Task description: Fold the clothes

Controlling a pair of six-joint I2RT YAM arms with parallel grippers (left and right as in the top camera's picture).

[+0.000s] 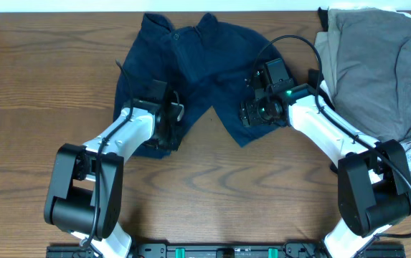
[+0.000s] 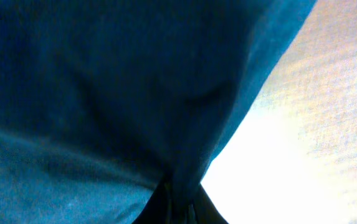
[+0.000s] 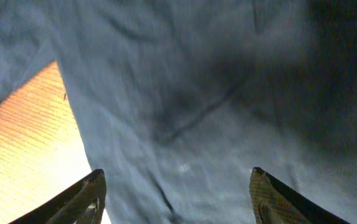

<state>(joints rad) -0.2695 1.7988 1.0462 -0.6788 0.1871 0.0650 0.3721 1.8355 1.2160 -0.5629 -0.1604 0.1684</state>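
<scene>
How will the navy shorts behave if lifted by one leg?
Probably floppy: the navy shorts lie creased and bunch into the shut left pincer. Likely light, draping when raised. Pushed, they'd probably wrinkle on the table, not slide whole.

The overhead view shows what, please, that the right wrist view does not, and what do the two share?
Only overhead: the whole navy shorts spread out, the left gripper on one leg, and a grey garment pile at the table's edge. Only the right wrist: the right gripper close up, its fingers standing apart over the cloth. Both: navy fabric and bare wooden table.
</scene>
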